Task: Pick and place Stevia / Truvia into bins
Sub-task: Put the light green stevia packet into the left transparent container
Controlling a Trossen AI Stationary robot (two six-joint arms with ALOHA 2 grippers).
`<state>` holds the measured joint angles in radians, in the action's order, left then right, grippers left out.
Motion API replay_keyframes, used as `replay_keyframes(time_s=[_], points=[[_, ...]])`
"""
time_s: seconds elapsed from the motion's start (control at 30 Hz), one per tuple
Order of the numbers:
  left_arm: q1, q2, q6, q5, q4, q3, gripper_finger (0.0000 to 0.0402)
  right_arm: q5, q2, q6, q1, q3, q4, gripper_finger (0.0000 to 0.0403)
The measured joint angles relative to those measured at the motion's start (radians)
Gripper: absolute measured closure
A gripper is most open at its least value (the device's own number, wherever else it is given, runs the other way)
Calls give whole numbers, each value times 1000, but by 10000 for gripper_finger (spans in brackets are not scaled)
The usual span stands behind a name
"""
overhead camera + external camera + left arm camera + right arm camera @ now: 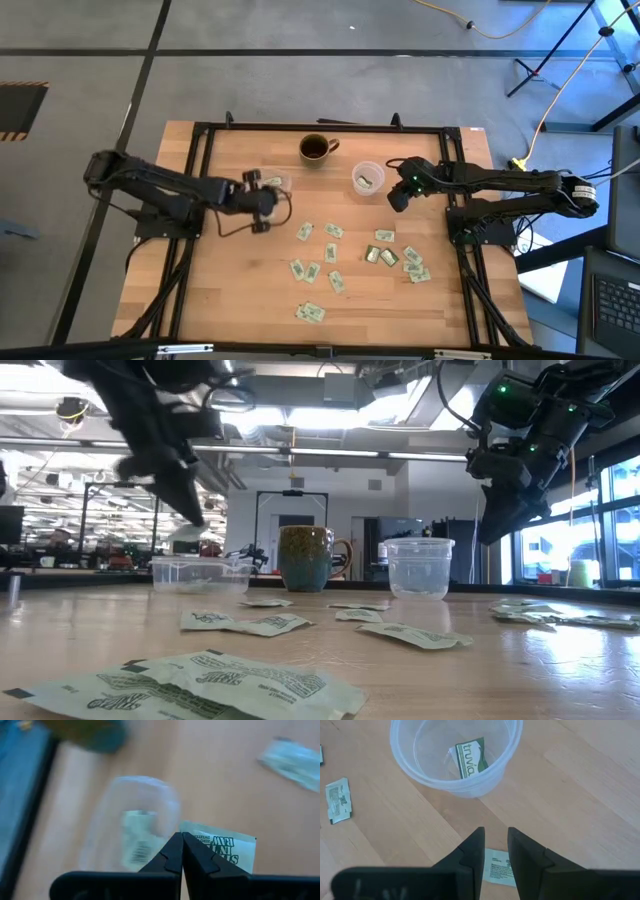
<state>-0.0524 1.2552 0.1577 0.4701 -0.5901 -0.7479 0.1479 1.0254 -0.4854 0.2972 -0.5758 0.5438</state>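
Note:
My left gripper [181,837] is shut on a white Stevia sachet [222,849]. It hangs above the table next to the shallow clear tub [272,183], which holds a sachet [137,840]. My right gripper [495,840] stands open by a narrow gap, high over the table [490,535], just short of the round clear cup [455,785]. A green Truvia sachet [470,760] lies in that cup. Through the gap between its fingers a sachet [497,867] shows flat on the wood below. Several more sachets [330,250] lie scattered on the table. My left gripper pinches the Stevia sachet between its two fingertips, at one edge near a corner [192,831]. The fingers slant down from above. The rest of the sachet sticks out to one side of them, lifted clear of the table.
A dark mug [317,148] with a handle stands at the far edge between the tub and the cup. A black frame [200,200] runs around the wooden table top. Bare wood lies at the near left [230,290].

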Motion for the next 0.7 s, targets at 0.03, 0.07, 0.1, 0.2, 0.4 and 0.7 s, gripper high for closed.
replay_keyframes(time_s=[0.03, 0.07, 0.1, 0.2, 0.4, 0.7], points=[[26, 0, 1, 19, 7, 0, 399, 0, 0, 0, 0, 0, 0, 315], [52, 0, 1, 36, 18, 0, 399, 0, 0, 0, 0, 0, 0, 315], [77, 2, 1, 50, 34, 0, 400, 0, 0, 0, 0, 0, 0, 315], [147, 5, 3, 80, 85, 0, 400, 0, 0, 0, 0, 0, 0, 315], [249, 6, 4, 33, 132, 2, 400, 0, 0, -2, 0, 0, 2, 315], [289, 98, 4, 7, 125, 5, 400, 0, 0, 0, 0, 0, 3, 315]])
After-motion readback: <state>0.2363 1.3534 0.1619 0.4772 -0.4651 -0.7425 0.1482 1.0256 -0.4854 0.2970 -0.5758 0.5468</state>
